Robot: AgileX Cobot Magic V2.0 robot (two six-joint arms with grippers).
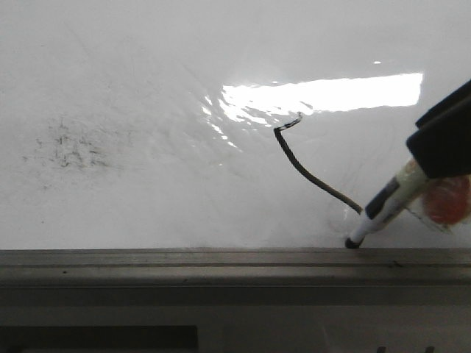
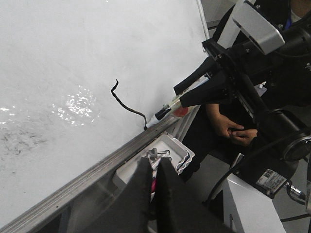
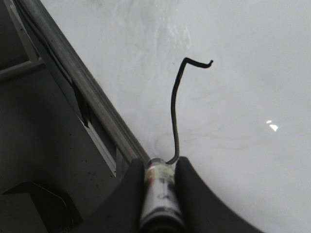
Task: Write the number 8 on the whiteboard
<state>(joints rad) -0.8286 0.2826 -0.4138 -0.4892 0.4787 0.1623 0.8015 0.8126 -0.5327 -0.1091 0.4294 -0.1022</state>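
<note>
Near the whiteboard's [image 1: 147, 88] grey ledge [image 1: 221, 265], at the right, the right claw [image 3: 160, 174] grips a marker [image 1: 386, 206], its tip touching the board just above the ledge. From the tip a black stroke of the number 8 [image 1: 309, 173] runs up-left to a small hook. The left claw [image 2: 151, 174] hangs off the board, fingers nearly together, holding nothing visible.

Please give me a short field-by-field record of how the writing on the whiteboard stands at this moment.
surface: glossy white whiteboard with grey metal ledge
stroke: thin black marker line, one hooked curve, no closed loop yet
tool: white black-tipped marker, tip on the board near the ledge
right gripper: shut on the marker
left gripper: fingers together, holding nothing, off the board
smudges: faint black specks
</note>
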